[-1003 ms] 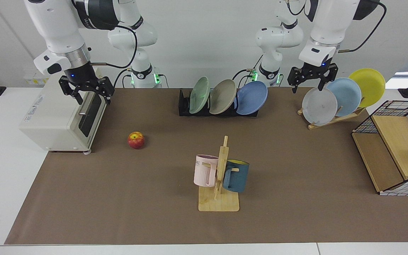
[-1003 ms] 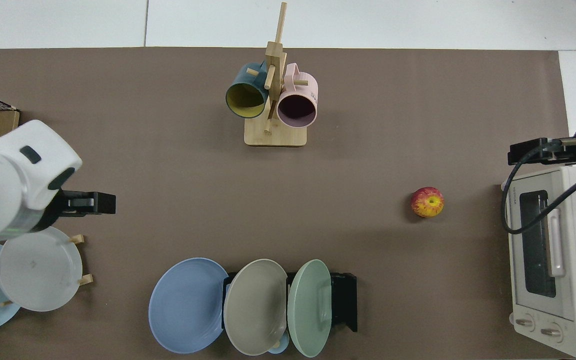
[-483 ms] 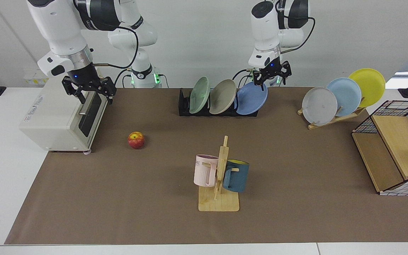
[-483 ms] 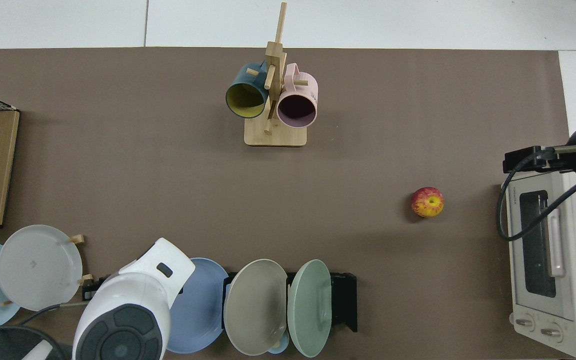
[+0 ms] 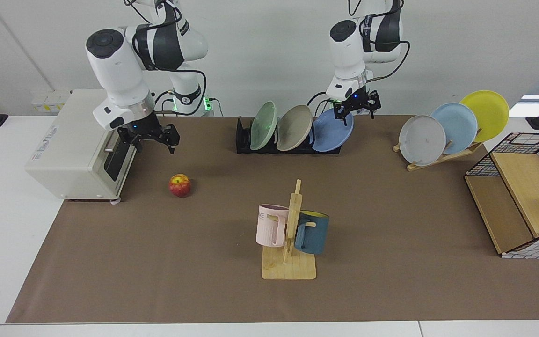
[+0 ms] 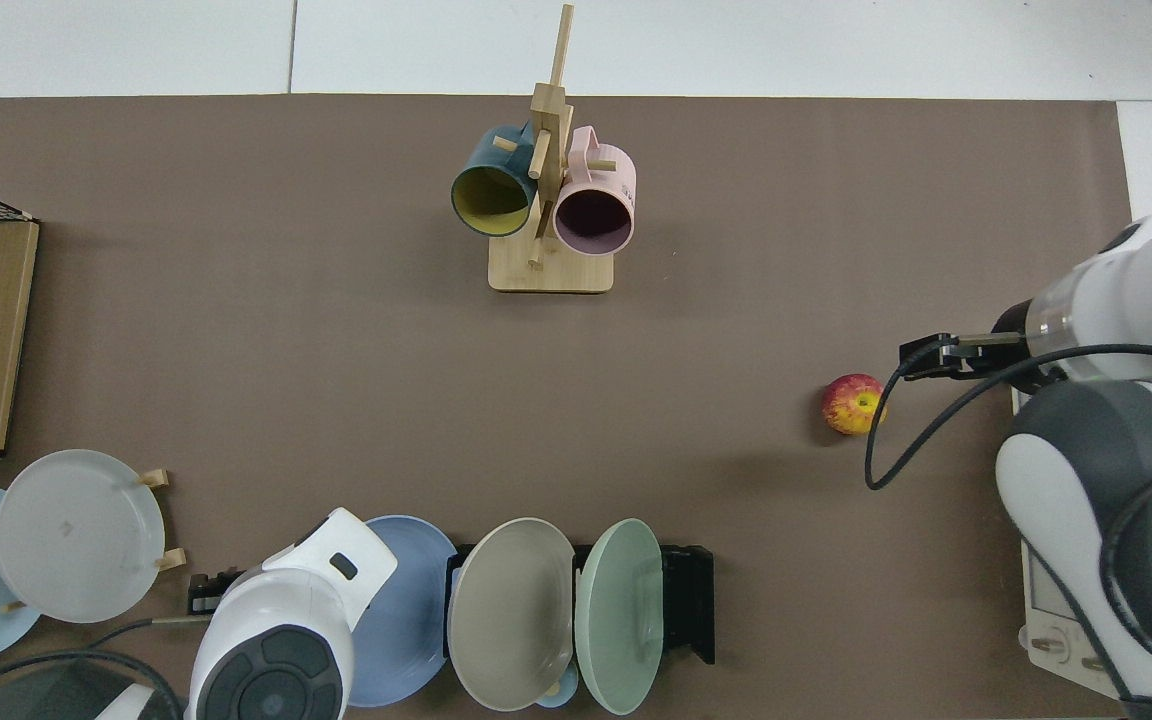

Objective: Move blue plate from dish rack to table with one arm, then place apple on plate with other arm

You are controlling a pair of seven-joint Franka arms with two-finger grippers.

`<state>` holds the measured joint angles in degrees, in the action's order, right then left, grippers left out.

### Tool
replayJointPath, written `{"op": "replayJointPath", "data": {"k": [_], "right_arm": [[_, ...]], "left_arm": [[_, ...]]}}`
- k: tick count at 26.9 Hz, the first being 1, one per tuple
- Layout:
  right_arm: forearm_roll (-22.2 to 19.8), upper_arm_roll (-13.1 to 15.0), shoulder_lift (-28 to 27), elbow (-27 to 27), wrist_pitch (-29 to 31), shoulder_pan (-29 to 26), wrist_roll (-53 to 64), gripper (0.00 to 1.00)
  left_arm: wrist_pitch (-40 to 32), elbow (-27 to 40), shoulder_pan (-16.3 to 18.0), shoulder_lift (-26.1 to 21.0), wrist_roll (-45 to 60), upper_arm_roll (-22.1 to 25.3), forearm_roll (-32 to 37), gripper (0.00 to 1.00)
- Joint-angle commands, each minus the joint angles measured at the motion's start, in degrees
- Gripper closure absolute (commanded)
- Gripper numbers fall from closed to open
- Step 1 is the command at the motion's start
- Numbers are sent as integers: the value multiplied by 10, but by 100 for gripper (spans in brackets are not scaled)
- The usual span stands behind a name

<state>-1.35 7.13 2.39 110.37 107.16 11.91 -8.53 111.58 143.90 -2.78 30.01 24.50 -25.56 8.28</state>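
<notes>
R pincer moved nearer apple.

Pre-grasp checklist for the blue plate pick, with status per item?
1. Left gripper at the top rim of the blue plate: ok.
2. Left gripper closed on the plate: not yet; fingers look spread in the facing view.
3. Blue plate seated in the end slot of the dish rack, beside the beige plate: ok.
4. Bare table in front of the rack for set-down: ok.
5. Apple on the mat, not yet grasped: ok.
6. Right gripper open, above and behind the apple, clear of the rack: ok.
</notes>
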Motion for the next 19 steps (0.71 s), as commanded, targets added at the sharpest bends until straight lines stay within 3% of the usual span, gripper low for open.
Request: {"op": "replayJointPath", "data": {"k": [1, 2, 7, 9, 15, 19], "right_arm": [[7, 0, -1, 72, 72, 8, -18, 0], [7, 0, -6, 81, 82, 11, -17, 0], [7, 0, -25, 108, 122, 11, -17, 0], [7, 0, -34, 110, 124, 11, -17, 0], [7, 1, -55, 121, 150, 11, -16, 0], [5, 1, -58, 148, 193, 11, -16, 0]], "left_arm": [[-7, 23, -7, 14, -31, 2, -23, 6], [-7, 24, -7, 12, -32, 2, -26, 10], [14, 39, -7, 2, -23, -12, -35, 10], [14, 38, -7, -3, -23, -12, -36, 18], [9, 38, -7, -2, -22, -12, -39, 57], [7, 38, -7, -2, -22, -12, -42, 98]]}}
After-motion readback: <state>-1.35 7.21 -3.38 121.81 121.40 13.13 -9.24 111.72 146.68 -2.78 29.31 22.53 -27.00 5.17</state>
